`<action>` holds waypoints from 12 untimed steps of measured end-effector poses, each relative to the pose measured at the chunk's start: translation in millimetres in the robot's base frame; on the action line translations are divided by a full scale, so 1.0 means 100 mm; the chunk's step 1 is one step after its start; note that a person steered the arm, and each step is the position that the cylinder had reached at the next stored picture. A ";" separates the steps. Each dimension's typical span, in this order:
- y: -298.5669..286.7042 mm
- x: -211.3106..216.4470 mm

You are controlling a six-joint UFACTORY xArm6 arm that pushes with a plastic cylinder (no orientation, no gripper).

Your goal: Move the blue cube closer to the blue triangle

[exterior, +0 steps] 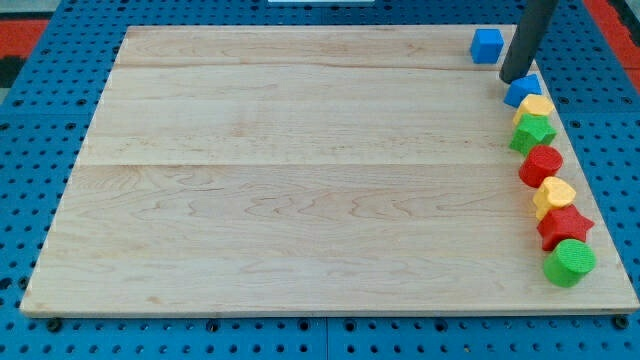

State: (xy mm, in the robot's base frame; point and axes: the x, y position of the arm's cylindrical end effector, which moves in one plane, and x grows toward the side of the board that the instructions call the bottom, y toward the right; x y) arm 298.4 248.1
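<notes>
- Resting on the board (pixel 300 180), my tip (pixel 516 79) holds nothing, touching the blue triangle's (pixel 523 91) upper edge.
- The blue cube (pixel 487 45) sits just left, apart.
- No writing shows.

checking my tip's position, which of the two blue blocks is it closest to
The blue triangle: my tip sits right at its upper-left edge, while the blue cube stands apart, further toward the view's top-left.
</notes>
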 end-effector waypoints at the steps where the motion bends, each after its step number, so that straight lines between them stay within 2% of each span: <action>1: 0.23 -0.35; 2: 0.59 -0.26; 3: 0.73 -0.44; 4: 0.04 -0.70; 5: -0.16 -1.04; 6: -0.55 -1.04; 7: -0.23 -0.57; 8: -0.10 -0.45; 9: -0.16 -0.71; 10: -0.46 -0.62; 12: -0.33 -0.52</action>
State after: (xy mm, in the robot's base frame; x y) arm 246.1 214.6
